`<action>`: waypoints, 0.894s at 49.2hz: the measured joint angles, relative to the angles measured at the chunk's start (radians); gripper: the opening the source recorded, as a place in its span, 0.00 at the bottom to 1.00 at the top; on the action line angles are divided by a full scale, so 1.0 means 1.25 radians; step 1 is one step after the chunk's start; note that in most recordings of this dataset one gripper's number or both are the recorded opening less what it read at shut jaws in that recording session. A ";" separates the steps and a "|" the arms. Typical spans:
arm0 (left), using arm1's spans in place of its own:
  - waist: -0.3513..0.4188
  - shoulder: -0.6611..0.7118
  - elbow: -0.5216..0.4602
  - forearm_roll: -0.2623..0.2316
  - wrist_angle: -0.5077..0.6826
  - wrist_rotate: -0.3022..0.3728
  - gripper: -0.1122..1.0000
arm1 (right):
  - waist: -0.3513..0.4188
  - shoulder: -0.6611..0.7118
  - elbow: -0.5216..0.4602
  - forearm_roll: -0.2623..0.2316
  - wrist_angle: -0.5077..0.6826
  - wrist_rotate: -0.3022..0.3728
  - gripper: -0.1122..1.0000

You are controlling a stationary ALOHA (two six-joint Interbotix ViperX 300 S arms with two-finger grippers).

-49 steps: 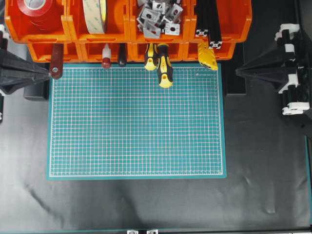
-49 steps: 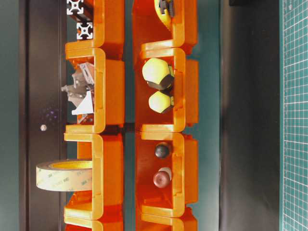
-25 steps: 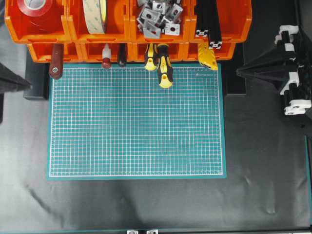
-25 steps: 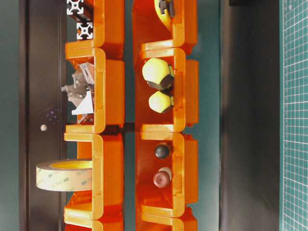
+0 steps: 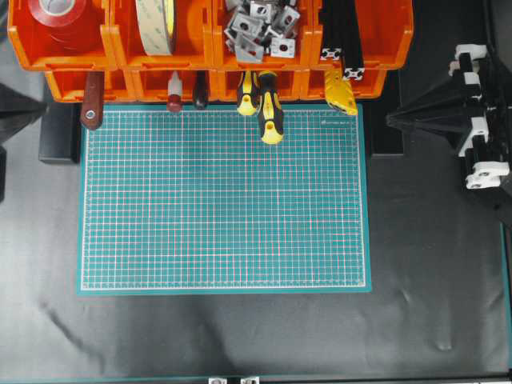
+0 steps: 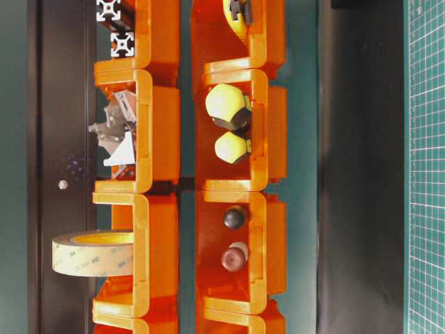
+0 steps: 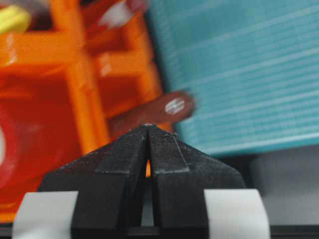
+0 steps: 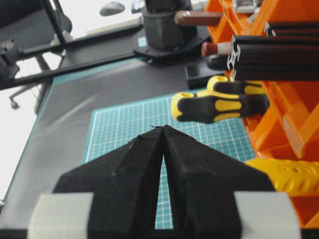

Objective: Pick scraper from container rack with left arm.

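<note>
Now, largest to smallest:
Cutting mat point(image 5: 224, 200): green, bare, below the rack.
Container rack point(image 5: 208, 48): orange, along the top edge.
Right gripper point(image 8: 163, 130): tips together, empty.
Left gripper point(image 7: 148, 128): pinched closed, empty, near the scraper.
Screwdrivers point(image 5: 264, 104): yellow-black, well apart from the scraper.
Scraper point(image 5: 91, 100): handle protruding from the leftmost front bin, unobstructed.

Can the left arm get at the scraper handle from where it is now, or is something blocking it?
Probably yes. The scraper handle sticks out of the container rack over the mat edge, with nothing beside or over it. In the wrist view the left gripper faces it, but its jaws are shut and must open first.
</note>
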 measured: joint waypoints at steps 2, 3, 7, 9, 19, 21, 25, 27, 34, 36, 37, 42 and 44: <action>-0.028 0.015 -0.001 0.044 0.028 -0.033 0.10 | 0.000 0.000 0.000 0.001 0.004 0.000 0.11; -0.044 0.021 -0.001 0.066 0.040 -0.054 0.10 | 0.000 0.000 0.000 0.001 0.004 0.000 0.11; -0.102 0.037 0.000 0.144 0.074 -0.153 0.10 | 0.000 0.000 0.000 0.001 0.005 0.000 0.11; -0.130 0.047 0.005 0.173 0.083 -0.209 0.10 | 0.000 0.000 0.000 0.000 0.005 0.000 0.11; -0.199 0.147 0.044 0.254 0.145 -0.444 0.10 | 0.000 -0.002 0.000 0.000 0.007 0.001 0.11; -0.201 0.164 0.053 0.258 0.148 -0.458 0.10 | 0.000 -0.002 0.000 0.001 0.007 0.001 0.11; -0.211 0.194 0.066 0.259 0.136 -0.464 0.10 | 0.000 -0.002 0.000 0.001 0.009 0.001 0.11; -0.218 0.206 0.071 0.259 0.131 -0.464 0.10 | 0.001 -0.002 0.000 0.001 0.009 0.001 0.11; -0.227 0.226 0.076 0.259 0.125 -0.464 0.10 | 0.001 -0.002 0.000 0.001 0.013 0.001 0.11; -0.227 0.226 0.076 0.260 0.124 -0.464 0.10 | 0.001 -0.002 0.000 0.000 0.013 0.001 0.11; -0.227 0.226 0.077 0.259 0.120 -0.464 0.10 | 0.001 -0.002 0.000 0.001 0.013 0.001 0.11; -0.227 0.225 0.081 0.259 0.099 -0.464 0.10 | 0.001 -0.002 0.000 0.001 0.015 0.001 0.11; -0.227 0.223 0.085 0.260 0.088 -0.464 0.10 | 0.001 -0.002 0.000 0.001 0.018 0.001 0.11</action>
